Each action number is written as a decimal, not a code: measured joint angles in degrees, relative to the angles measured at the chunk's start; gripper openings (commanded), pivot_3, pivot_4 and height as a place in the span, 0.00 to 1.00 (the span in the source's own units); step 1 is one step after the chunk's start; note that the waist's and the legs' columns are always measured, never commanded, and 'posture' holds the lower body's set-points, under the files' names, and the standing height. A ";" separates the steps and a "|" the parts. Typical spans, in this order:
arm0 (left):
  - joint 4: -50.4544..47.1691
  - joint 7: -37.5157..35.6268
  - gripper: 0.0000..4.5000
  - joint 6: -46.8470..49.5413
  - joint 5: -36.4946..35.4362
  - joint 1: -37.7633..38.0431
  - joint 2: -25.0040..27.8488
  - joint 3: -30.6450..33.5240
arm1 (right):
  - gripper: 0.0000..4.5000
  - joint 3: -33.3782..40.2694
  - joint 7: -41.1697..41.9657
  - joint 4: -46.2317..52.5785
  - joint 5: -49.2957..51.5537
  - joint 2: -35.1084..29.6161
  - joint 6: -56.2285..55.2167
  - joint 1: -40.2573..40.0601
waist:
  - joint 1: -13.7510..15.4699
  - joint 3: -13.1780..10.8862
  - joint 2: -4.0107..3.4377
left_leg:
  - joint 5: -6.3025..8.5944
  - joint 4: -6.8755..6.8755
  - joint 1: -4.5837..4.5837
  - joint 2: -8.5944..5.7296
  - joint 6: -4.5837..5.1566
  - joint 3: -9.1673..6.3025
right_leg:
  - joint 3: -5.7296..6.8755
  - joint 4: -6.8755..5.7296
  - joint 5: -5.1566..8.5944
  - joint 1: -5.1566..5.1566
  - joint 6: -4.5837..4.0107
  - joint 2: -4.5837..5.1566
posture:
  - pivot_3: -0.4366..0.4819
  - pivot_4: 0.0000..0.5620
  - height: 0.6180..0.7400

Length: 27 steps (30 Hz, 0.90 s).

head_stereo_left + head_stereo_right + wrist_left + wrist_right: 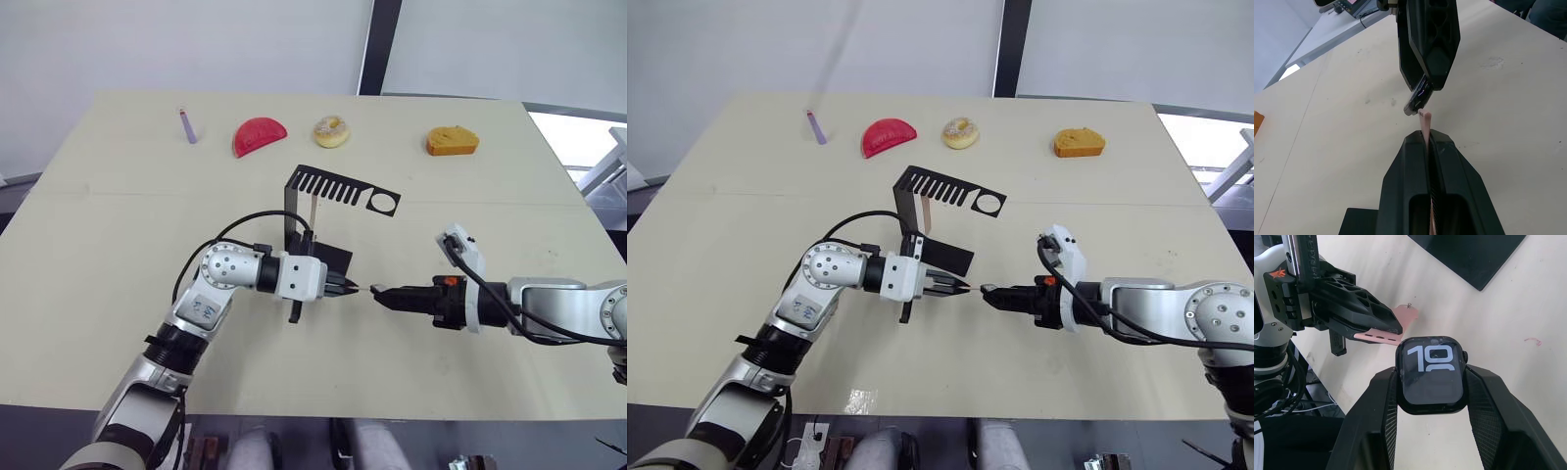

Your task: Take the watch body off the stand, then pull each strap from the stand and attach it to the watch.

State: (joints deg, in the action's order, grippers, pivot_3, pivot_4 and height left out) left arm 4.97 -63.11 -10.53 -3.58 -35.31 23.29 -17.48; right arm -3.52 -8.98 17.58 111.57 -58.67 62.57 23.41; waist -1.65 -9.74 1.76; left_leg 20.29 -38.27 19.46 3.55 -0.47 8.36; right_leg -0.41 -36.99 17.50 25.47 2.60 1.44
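Pinching that floppy strap [1385, 335] close to its tip keeps it aimed at the watch [1432, 373], left tool [345, 288] clamped on it, right tool [1430, 382] gripping the hard little case's sides.

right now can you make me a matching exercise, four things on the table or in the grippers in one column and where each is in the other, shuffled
Things:
1. watch body
2. strap
3. stand
4. donut

Places:
A. at the far edge of the table, between the red slice and the orange piece
B. in the left gripper
C. in the right gripper
D. mid-table, behind the grippers

Pairs: 1-C, 2-B, 3-D, 4-A
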 measured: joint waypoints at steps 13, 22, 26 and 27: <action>-0.01 0.03 0.00 0.02 0.00 -0.04 -0.70 -0.02 | 0.34 0.00 0.00 0.00 -0.10 0.00 0.01 -0.02 | 0.01 0.00 0.00 | 0.00 0.00 0.00 0.00 0.00 0.00 | 0.00 0.00 0.00 0.00 0.00 0.00 | 0.48 0.27 0.98; -0.01 0.22 0.00 0.51 0.04 -0.04 -0.95 -0.48 | 0.34 0.00 -0.02 0.00 -0.08 0.00 -0.01 0.09 | 0.01 0.00 0.00 | 0.00 0.00 0.00 0.00 0.00 0.00 | 0.00 0.00 0.00 0.00 0.00 0.00 | 0.48 0.27 0.98; -0.01 0.61 0.00 0.78 0.14 -0.04 -1.49 -0.60 | 0.34 -0.01 -0.06 0.00 -0.09 -0.01 -0.01 0.37 | 0.00 0.00 0.00 | 0.00 0.00 0.00 0.00 0.00 0.00 | 0.00 0.00 0.00 0.00 0.00 0.00 | 0.48 0.27 0.98; -0.01 0.68 0.00 0.97 0.15 -0.04 -1.58 -0.60 | 0.34 -0.01 -0.08 0.00 -0.10 -0.05 0.00 0.44 | 0.01 0.00 0.00 | 0.00 0.00 0.00 0.00 0.00 0.00 | 0.00 0.00 0.00 0.00 0.00 0.00 | 0.48 0.27 0.98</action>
State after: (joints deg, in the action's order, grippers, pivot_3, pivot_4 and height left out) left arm 4.96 -62.43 -9.56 -3.43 -35.35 21.70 -18.08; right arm -3.53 -9.07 17.58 111.47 -58.72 62.57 23.85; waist -1.64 -9.74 1.76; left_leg 20.29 -38.27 19.46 3.55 -0.46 8.36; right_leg -0.42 -36.99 17.50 25.47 2.59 1.44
